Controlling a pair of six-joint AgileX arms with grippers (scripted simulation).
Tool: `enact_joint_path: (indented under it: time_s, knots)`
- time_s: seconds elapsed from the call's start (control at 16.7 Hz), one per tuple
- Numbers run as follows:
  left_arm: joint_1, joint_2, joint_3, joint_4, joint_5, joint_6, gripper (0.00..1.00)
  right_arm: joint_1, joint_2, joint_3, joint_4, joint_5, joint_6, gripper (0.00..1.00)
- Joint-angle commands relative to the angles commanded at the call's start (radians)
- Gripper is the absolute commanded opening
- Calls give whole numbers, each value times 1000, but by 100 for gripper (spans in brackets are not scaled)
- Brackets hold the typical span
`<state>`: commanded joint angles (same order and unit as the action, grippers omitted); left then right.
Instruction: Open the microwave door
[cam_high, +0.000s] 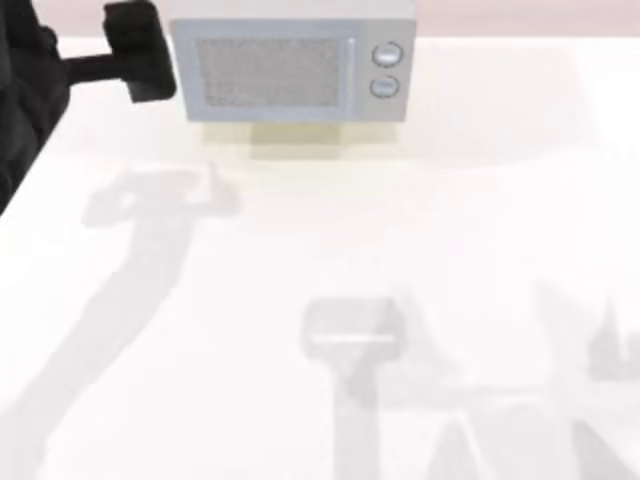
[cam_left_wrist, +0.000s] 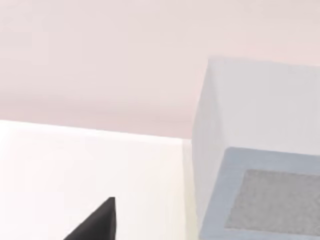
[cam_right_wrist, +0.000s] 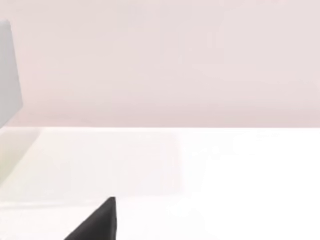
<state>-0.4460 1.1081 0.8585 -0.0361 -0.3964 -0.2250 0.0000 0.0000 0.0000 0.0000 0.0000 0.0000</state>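
The microwave (cam_high: 295, 25) stands at the back middle of the table, its front facing the near side. The microwave door (cam_high: 268, 73) lies flush and closed, with a speckled mesh window and a thin vertical handle (cam_high: 352, 72) on its right edge. My left gripper (cam_high: 145, 52) hovers just left of the microwave's left side, apart from it. The left wrist view shows the door's corner (cam_left_wrist: 270, 202) and the microwave's side wall (cam_left_wrist: 205, 150). My right gripper (cam_right_wrist: 100, 222) is outside the top view; its wrist view catches only an edge of the microwave (cam_right_wrist: 7, 75).
Two round knobs (cam_high: 387, 54) (cam_high: 384, 87) sit on the narrow panel right of the door. The white table (cam_high: 480, 250) carries only the arms' grey shadows. A pink wall (cam_left_wrist: 100, 60) rises behind the table's back edge.
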Motion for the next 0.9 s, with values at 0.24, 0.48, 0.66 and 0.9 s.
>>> enact_joint_path:
  time_s: [0.24, 0.48, 0.66, 0.9]
  knots:
    - [-146, 410, 295, -3, -132, -82, 100, 0, 0, 0, 0, 0, 0, 100]
    - [-261, 710, 506, -21, -235, -139, 100, 0, 0, 0, 0, 0, 0, 100]
    - [-314, 836, 597, -38, -282, -161, 100, 0, 0, 0, 0, 0, 0, 100]
    - [-329, 873, 623, -44, -296, -167, 100, 0, 0, 0, 0, 0, 0, 100]
